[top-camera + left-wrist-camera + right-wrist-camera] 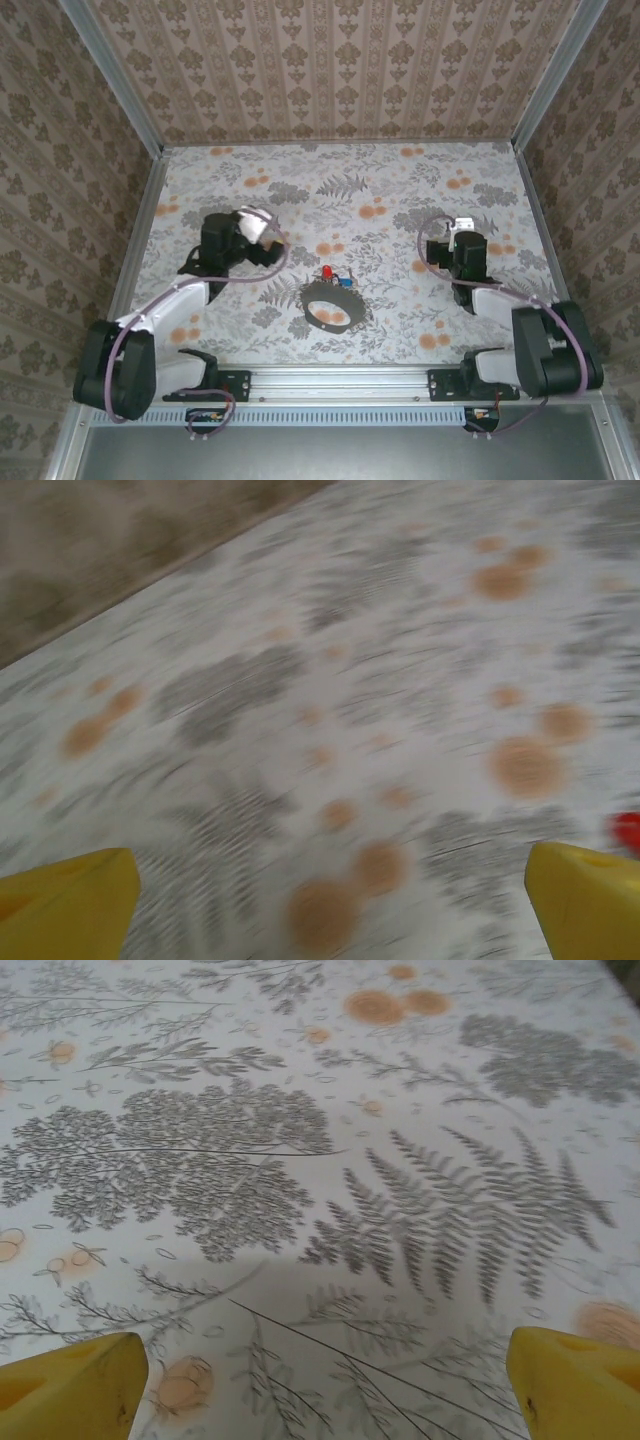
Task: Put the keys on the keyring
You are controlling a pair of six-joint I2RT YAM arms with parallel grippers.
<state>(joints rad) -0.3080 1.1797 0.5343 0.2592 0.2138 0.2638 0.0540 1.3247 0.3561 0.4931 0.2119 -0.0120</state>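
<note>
Nearest me, left gripper (330,905) and right gripper (325,1385) both hung wide-jawed and empty, flanking the keyring (333,324) lying flat on the table (400,200), keys (327,273) just beside its far rim, apparently within either arm's reach.

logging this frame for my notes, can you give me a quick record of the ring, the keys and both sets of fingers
ring: on the table, midway between the two arms
red key: just beyond the ring's far edge
blue key: beside the red key, same edge
keys threaded: too small to tell
left fingers: wide apart, nothing between, over bare table
right fingers: wide apart, nothing between, over bare table
</note>
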